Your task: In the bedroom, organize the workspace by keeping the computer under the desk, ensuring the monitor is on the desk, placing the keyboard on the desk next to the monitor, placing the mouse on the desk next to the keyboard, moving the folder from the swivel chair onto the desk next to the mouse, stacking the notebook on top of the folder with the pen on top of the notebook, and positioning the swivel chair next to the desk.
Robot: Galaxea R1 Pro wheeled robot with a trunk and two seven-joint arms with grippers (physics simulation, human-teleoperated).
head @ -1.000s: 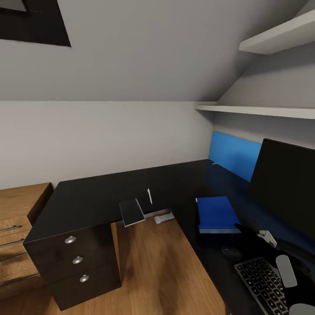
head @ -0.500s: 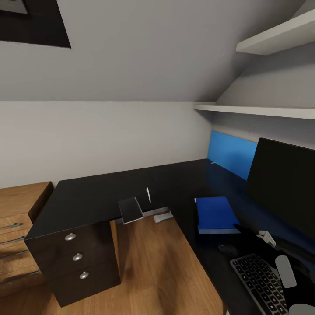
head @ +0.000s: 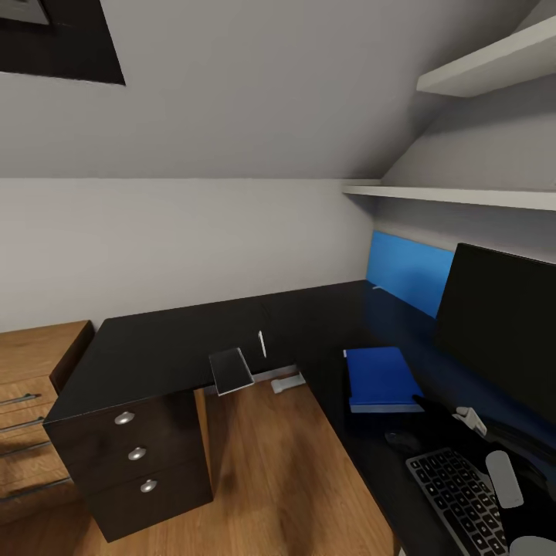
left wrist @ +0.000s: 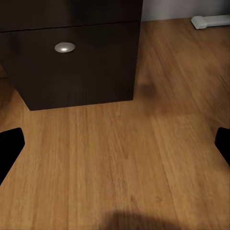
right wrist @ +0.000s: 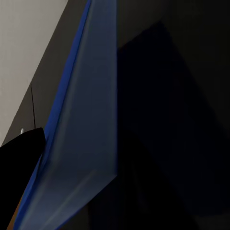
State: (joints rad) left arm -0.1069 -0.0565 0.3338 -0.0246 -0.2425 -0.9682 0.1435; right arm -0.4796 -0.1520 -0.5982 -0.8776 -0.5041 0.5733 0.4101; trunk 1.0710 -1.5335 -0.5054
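Trouble lies mostly with the notebook: it sits well apart from both tools, with one end jutting past the edge of the worktop. We judge that a clumsy nudge or a shallow pinch could tip it to the floor. The thin pen just beside it could roll or skid away if brushed.

The right tool is at the folder, close to the keyboard and the monitor, so a careless swing might shove either of them. Whether it is apart or together we cannot tell.

The left tool has its fingertips spread wide and holds nothing; the floor is below it and the drawer unit just ahead.
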